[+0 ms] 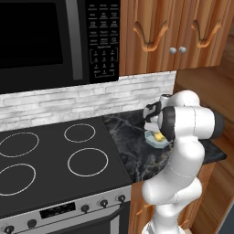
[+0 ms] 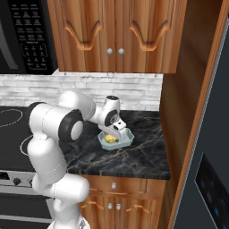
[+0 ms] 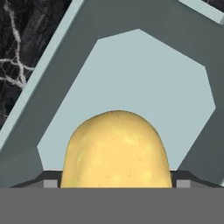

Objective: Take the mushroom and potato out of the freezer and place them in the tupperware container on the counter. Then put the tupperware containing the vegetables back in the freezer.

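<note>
One potato (image 3: 116, 151) lying in the tray (image 3: 131, 70) near the counter's (image 2: 134, 156) back right corner, between jaws gripping it; probably light, firm, smooth-skinned and roll-prone, best pinched across its narrow middle.

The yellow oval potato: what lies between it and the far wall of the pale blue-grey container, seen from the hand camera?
Nothing lies there. In the hand view, only bare pale floor of the container stretches from the yellow oval potato to its far wall.
</note>
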Tool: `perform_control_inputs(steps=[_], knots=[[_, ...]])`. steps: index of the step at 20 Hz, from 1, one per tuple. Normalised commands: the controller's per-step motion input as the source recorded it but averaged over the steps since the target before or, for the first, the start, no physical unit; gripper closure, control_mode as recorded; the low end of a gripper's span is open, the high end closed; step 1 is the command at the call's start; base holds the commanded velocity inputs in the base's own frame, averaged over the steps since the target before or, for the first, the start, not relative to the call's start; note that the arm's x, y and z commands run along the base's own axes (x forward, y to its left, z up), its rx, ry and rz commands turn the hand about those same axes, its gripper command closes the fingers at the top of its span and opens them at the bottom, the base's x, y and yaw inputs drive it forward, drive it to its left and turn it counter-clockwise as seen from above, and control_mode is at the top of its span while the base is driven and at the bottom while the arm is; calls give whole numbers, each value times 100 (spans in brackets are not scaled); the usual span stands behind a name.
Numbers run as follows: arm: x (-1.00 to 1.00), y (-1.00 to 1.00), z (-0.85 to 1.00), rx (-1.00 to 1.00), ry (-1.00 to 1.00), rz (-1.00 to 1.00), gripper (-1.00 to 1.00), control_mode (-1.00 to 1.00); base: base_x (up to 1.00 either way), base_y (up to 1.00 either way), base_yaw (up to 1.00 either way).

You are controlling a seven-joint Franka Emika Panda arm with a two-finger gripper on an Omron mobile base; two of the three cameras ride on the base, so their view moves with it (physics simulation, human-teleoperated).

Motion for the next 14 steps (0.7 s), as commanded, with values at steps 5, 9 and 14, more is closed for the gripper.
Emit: perform_control_inputs(steps=[5, 9, 14], knots=[[0, 0, 10, 0, 0, 0, -100, -100, 0, 0, 0], [0, 0, 49, 0, 0, 0, -100, -100, 0, 0, 0], [-15, 0, 80, 0, -1, 0, -100, -100, 0, 0, 0]])
